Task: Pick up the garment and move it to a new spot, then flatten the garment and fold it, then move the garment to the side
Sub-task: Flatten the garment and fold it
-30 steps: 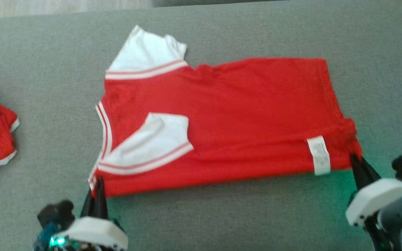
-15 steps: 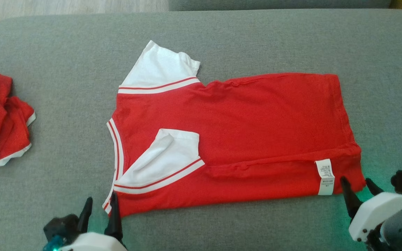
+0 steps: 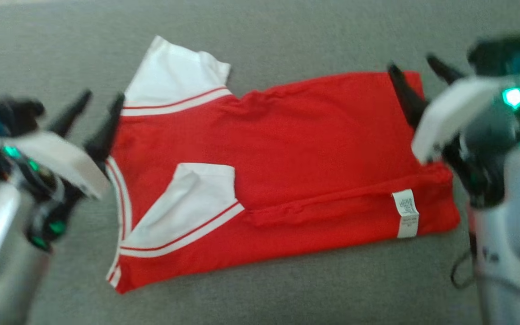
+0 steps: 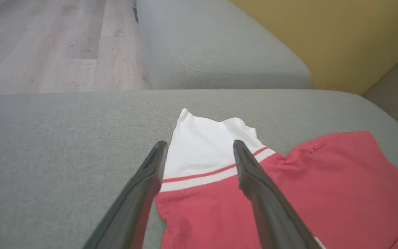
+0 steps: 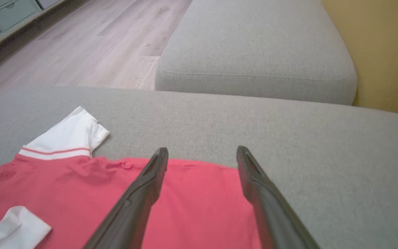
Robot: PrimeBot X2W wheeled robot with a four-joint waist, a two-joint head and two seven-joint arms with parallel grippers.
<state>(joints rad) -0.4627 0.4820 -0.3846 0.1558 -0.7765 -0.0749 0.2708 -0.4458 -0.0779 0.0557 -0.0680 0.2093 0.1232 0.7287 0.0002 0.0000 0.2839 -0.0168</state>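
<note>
Nearest me, the red garment [image 3: 309,149] lies flat on the grey sofa cushion [image 3: 287,298]. Its near edge is folded over, with a white label [image 3: 405,213] facing up. My left gripper [image 3: 104,95] is by the far white sleeve [image 3: 174,72], fingers apart, holding nothing. My right gripper [image 3: 412,63] is over the far hem corner, also spread and empty. Beyond is a second cushion [image 5: 254,52], then wooden floor [image 5: 98,45].
</note>
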